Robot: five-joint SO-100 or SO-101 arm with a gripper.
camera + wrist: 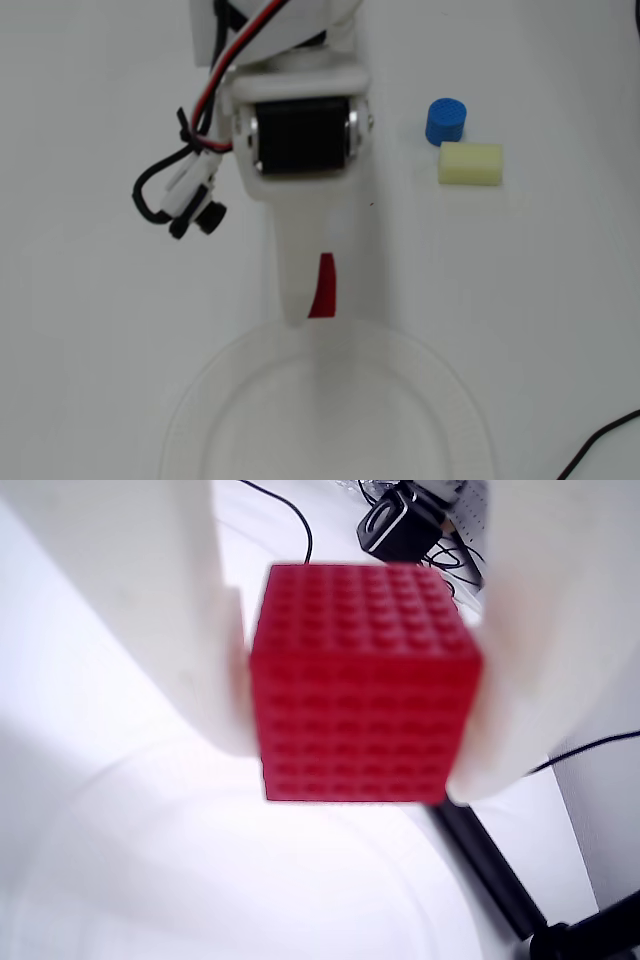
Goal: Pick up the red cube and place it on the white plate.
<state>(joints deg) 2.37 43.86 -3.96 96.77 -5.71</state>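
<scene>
Blue cylinder (445, 120): upright on the white table (90, 330), upper right in the overhead view.
Pale yellow foam block (470, 164): lying just below the cylinder, touching or nearly so.
Black cable (600, 445): curving in at the lower right corner.
Dark cables (290, 515): blurred, top of wrist view.

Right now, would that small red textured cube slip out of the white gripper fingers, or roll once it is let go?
The small red textured cube probably grips well: its bumpy faces sit flat against both white fingers. It looks rigid, showing no squashing in the wrist view. With flat sides, it should sit rather than roll on the white ribbed plate.
</scene>
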